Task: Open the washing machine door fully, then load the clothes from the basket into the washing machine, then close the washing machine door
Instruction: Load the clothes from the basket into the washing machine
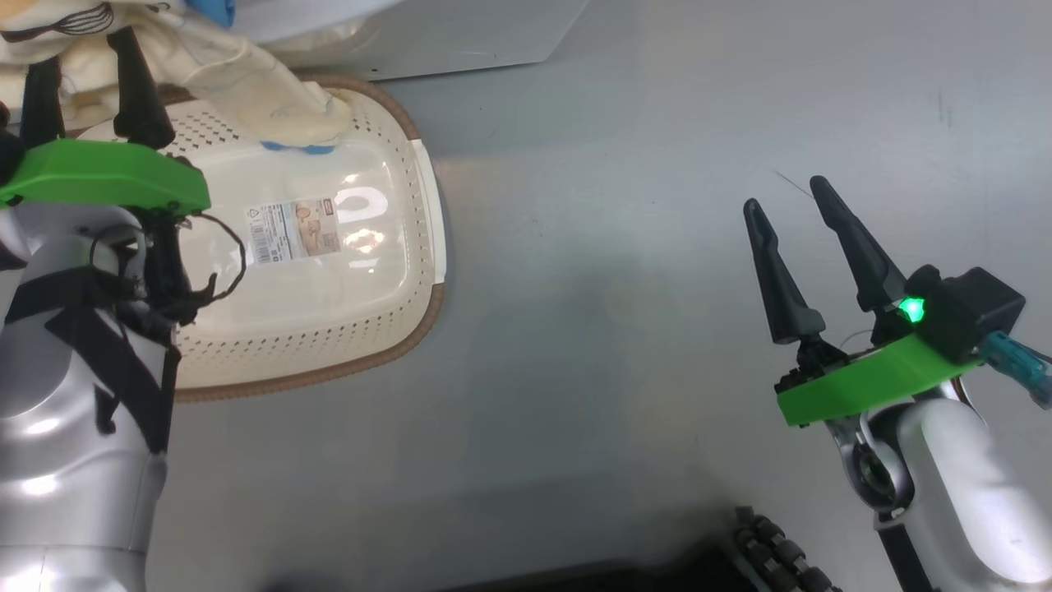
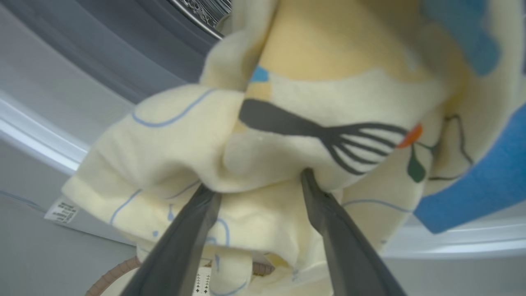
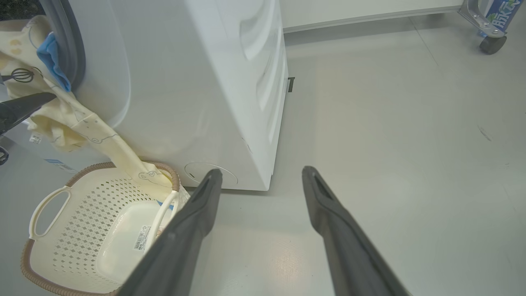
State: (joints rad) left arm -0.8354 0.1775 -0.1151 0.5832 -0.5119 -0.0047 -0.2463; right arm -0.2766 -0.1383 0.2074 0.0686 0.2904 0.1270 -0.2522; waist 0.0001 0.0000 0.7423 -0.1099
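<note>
The pale yellow clothes point(image 1: 246, 74) with blue trim hang from the washing machine's point(image 3: 197, 82) opening down onto the far rim of the cream basket point(image 1: 329, 329), whose floor shows its sticker. My left gripper point(image 1: 82, 57) is open at the opening. Its fingers are spread, with their tips pressed into the clothes point(image 2: 328, 90) below the grey gasket point(image 2: 102, 49). One left finger point(image 3: 24, 107) touches the clothes point(image 3: 65, 115) above the basket point(image 3: 61, 230). My right gripper point(image 1: 785, 194) hangs open and holds nothing over the bare floor, right of the washer point(image 3: 262, 172). The washing machine door is out of view.
The washer's white side panel point(image 3: 263, 82) stands just ahead of my right gripper. A caster of a metal cart point(image 3: 491, 41) sits far off at the wall. Grey floor point(image 1: 616, 329) spreads between the basket and my right arm. My dark base point(image 1: 781, 559) shows low down.
</note>
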